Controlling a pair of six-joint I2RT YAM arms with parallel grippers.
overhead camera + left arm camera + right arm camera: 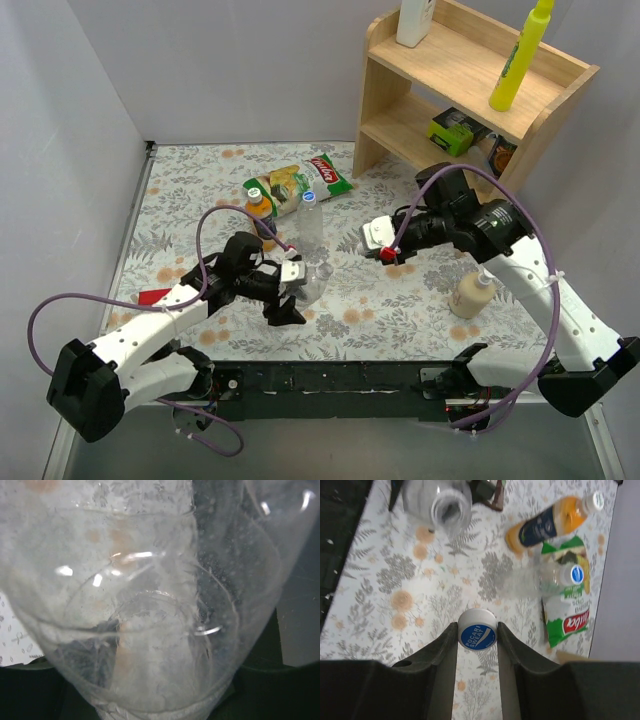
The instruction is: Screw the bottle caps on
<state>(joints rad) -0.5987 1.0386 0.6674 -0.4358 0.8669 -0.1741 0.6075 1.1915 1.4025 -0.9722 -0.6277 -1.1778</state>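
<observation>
Your left arm [150, 325] and right arm [565, 310] are white shells with black joints and bases. A purple cable [198, 240] trails back from each wrist. Your right gripper [477, 636] has dark, tapered fingers [442, 655], with a white-and-red block [380, 240] just behind them.

A table under a grey floral-patterned cloth [400, 305] carries a crinkled green, white and red snack bag [320, 178]. Just left of the bag is a small orange-liquid bottle with a dark label [259, 208], seemingly upright. Just in front of the bag is a clear capped plastic bottle [311, 230], to the right a light wooden shelf unit [372, 110], well to the near right a cream pump bottle [472, 296], and well to the near left a flat red piece [155, 296].
</observation>
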